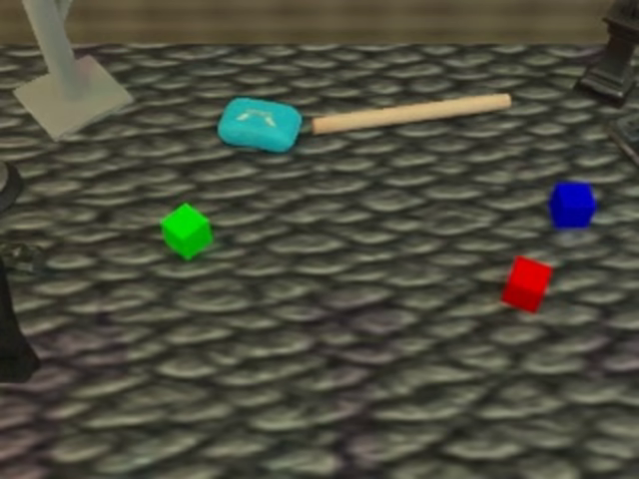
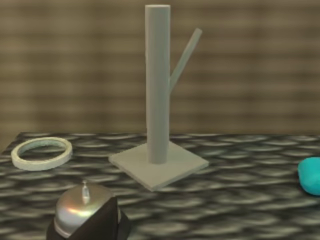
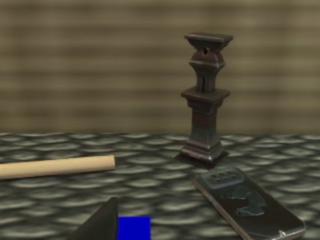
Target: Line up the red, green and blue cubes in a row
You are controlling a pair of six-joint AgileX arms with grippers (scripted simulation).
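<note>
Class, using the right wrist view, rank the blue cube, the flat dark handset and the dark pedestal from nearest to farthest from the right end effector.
1. blue cube: right beside the right end effector, on the table's right side.
2. flat dark handset: lying farther out, in front of the pedestal.
3. dark pedestal: standing beyond the handset, toward the table's far edge.

Three cubes on the desk [image 1: 329,399], not in a row. One cube [image 1: 187,231] sits left of centre, alone. Two cubes at right: one [image 1: 572,204] farther back, the other [image 1: 526,283] just nearer and slightly left of it, apart. Teal block lies far centre, separate wooden rod to its right. Stand [image 1: 70,92] far left corner. Pedestal [image 1: 613,60] far right corner.
</note>
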